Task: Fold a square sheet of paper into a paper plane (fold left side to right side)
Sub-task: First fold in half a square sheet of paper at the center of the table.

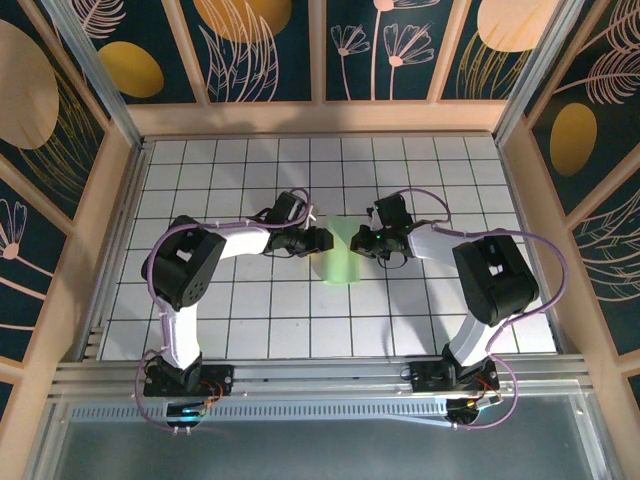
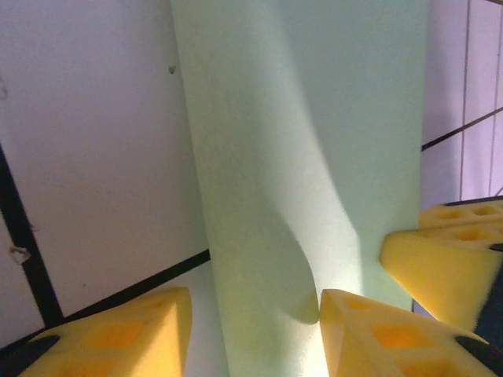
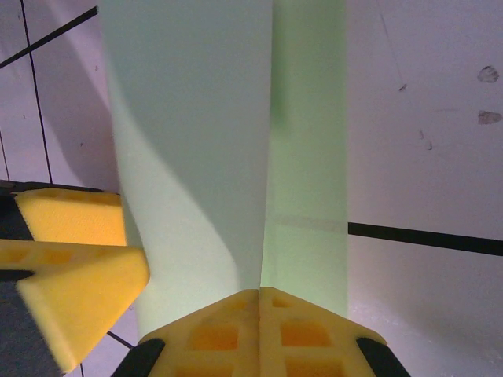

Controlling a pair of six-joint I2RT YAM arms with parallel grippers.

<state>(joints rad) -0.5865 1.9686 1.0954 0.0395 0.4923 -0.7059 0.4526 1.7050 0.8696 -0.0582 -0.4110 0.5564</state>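
Step in hand: first fold, left side over to right side. Judged from the square sheet of paper (image 1: pixel 340 252) lying doubled into a narrow strip with its top layer bulging, not yet creased flat.
Progress: early, by that reading. 1 fold laid over, no pointed nose and no wing folds to be seen.
Left fingers (image 1: pixel 326 241): spread, holding nothing. 1 pad over the white tile just left of the strip, the other touching the green top layer where it humps up.
Right fingers (image 3: pixel 259 330): pressed together at the strip's right side. The raised layer's edge runs straight into the seam between the 2 pads, so apparently pinching the paper there.
Paper against fingers: between the 2 arms, touched from both sides. Left part of the strip lifted and curved, right part flat.
Place: about the middle of the surface (image 1: pixel 200 170), well apart from all 4 edges, long axis running from near edge to far edge.
Next move: probably calls for pressing the hump down and running a pad along the folded left edge, near end to far end, once the right-hand pinch lets go.
Risk: skewed crease if the layers slide during pressing.
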